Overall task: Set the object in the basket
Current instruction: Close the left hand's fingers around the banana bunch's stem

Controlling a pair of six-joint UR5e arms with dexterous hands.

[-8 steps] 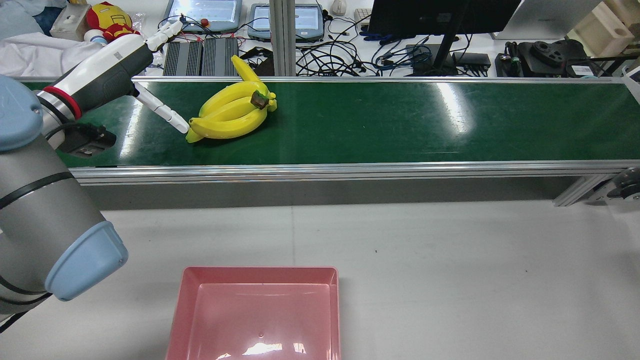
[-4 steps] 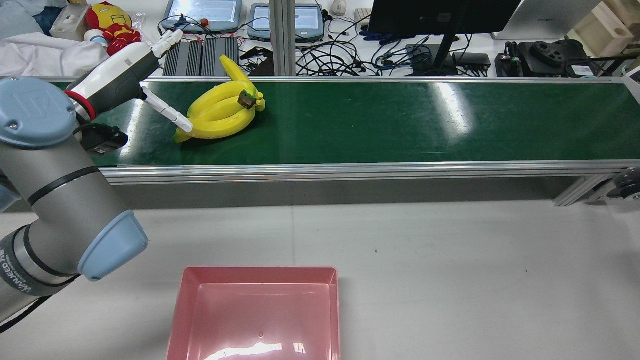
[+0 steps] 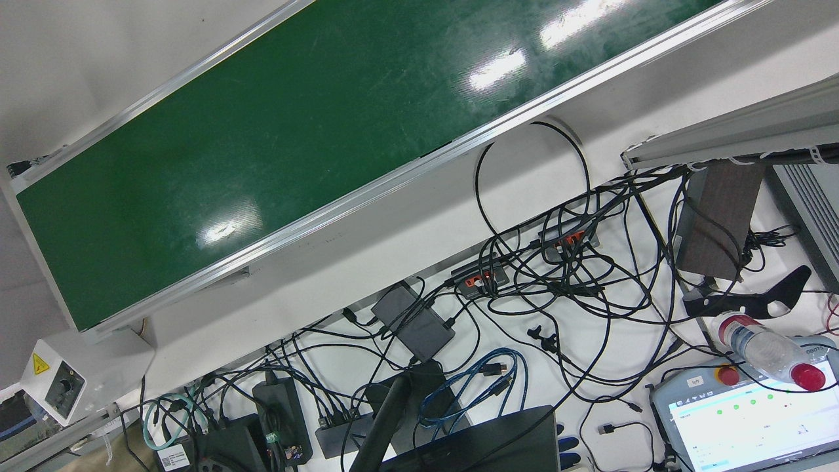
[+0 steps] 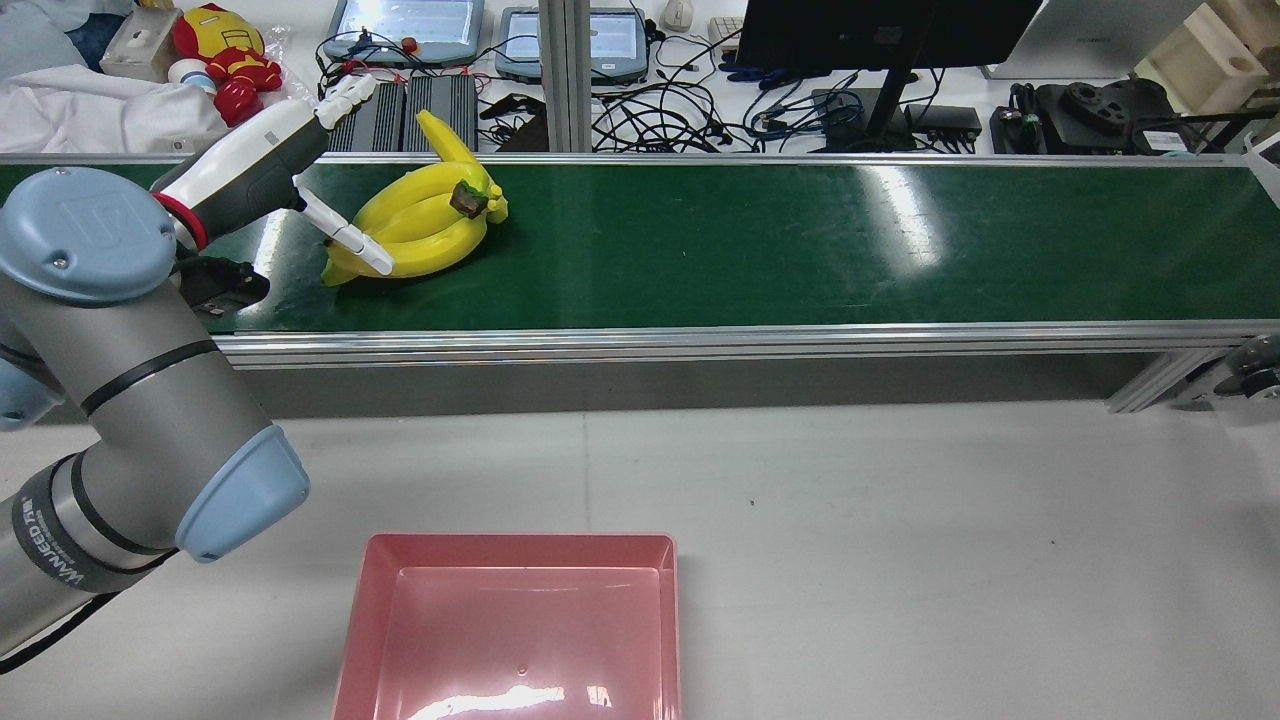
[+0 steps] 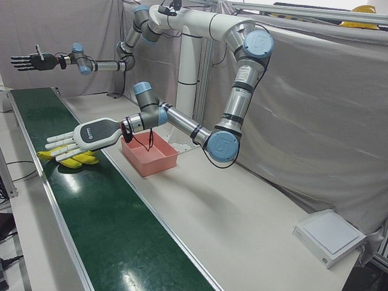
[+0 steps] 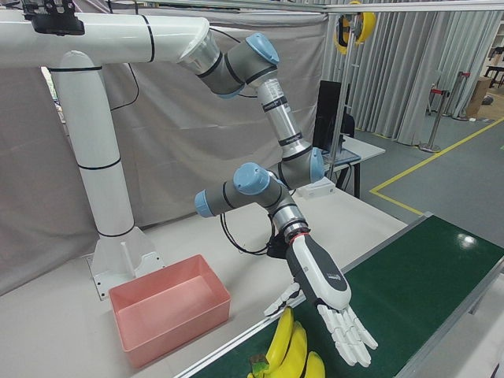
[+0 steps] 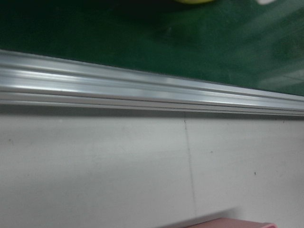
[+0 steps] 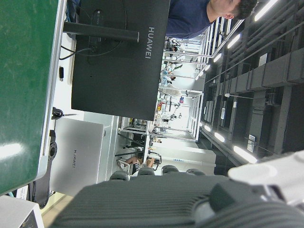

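Observation:
A bunch of yellow bananas [image 4: 415,232] lies on the green conveyor belt [image 4: 760,245], towards its left end in the rear view. My left hand [image 4: 262,165] hovers open at the bunch's left end with its fingers spread, one finger [image 4: 350,240] over the banana tips. From the front corners the left hand [image 5: 80,137] [image 6: 329,301] is just above the bananas [image 5: 66,159] [image 6: 292,353], holding nothing. The pink basket [image 4: 372,600] stands empty on the white table. My right hand [image 5: 27,62] is raised high and far off, open.
Beyond the belt lie cables [image 4: 680,115], a monitor [image 4: 880,30], tablets and a toy figure [image 4: 220,45]. An aluminium rail [image 7: 142,88] borders the belt's near side. The right hand view shows a monitor [image 8: 118,52] and a person behind it.
The bananas have travelled left along the belt. My left hand has come down as the bunch slid under it, its finger now lying over the banana tips.

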